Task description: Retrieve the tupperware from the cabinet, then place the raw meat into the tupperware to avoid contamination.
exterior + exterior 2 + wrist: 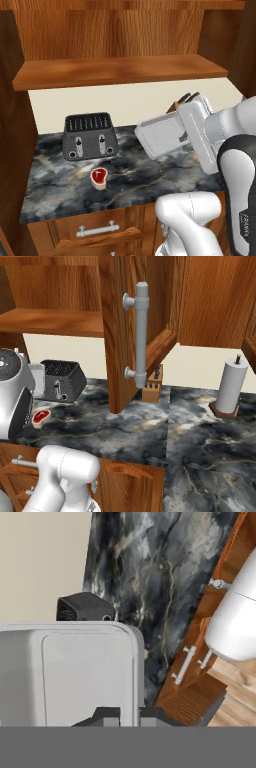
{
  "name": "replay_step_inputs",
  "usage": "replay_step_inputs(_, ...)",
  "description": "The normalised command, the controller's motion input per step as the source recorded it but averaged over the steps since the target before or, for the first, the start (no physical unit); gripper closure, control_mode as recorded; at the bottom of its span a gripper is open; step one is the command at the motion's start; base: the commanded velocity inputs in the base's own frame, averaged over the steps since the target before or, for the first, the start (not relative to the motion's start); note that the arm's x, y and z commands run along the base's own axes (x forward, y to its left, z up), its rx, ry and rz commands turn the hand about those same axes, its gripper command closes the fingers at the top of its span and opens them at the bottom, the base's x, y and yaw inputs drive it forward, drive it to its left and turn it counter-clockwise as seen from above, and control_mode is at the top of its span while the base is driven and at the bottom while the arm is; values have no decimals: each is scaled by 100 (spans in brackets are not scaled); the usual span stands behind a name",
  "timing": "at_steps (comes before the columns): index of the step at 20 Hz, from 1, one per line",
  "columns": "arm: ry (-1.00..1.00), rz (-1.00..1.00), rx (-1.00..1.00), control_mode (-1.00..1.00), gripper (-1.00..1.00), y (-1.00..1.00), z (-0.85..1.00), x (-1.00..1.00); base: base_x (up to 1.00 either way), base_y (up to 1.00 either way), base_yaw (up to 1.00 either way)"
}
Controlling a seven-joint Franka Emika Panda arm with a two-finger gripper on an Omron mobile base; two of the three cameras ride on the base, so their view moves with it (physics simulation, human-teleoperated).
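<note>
The tupperware (160, 133), a shallow translucent grey container, hangs tilted above the right half of the counter, and my gripper (183, 132) is shut on its right rim. In the hand view the tupperware (70, 672) covers the lower left, with the gripper (129, 714) pinching its edge at the bottom. The raw meat (99, 177), a small red steak with a tan rim, lies on the dark marble counter (55, 180) in front of the toaster, left of and below the held container; it is also seen at the left as raw meat (41, 416). The cabinet (120, 70) stands open above, and its door (117, 331) swings out over the counter.
A dark grey toaster (90, 136) stands against the back wall. A knife block (152, 387) sits behind the open door, and a paper towel roll (231, 388) stands at the right. Wooden drawers (95, 230) with silver handles run below the counter edge.
</note>
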Motion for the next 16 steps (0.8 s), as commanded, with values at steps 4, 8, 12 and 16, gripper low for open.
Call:
replay_step_inputs(4,8,-5,-7,-100,100,-23,-30,56,0,0,0)
replay_step_inputs(8,2,-2,-7,-100,100,-20,-37,59,0,0,0)
replay_step_inputs(12,0,-1,-2,-100,100,-24,-60,54,0,0,0)
replay_step_inputs(16,0,-1,0,-100,100,-28,-78,54,0,0,0)
